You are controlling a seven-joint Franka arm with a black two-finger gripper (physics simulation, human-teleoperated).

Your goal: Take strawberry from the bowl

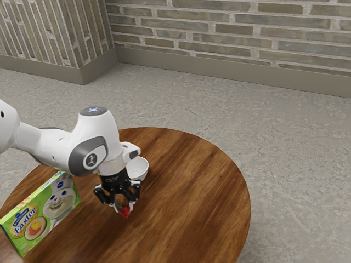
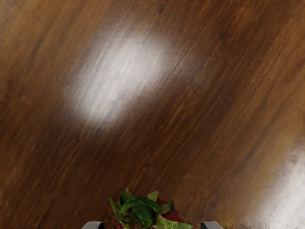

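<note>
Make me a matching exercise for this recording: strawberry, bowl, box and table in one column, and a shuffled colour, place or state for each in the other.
Column one
1. Strawberry
2. Bowl
3. Box
4. Table

Column two
A. Green, standing upright
B. Held in the pincer
C. Brown wood, rounded edge
D. White, partly hidden by the arm in the exterior view

Pairs: 1-B, 2-D, 3-A, 4-C

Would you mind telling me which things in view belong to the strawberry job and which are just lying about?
Part of the job:
- strawberry, out of the bowl and down at the gripper
- white bowl, beyond the gripper

Just lying about:
- green Easter box, upright on the round wooden table
</note>
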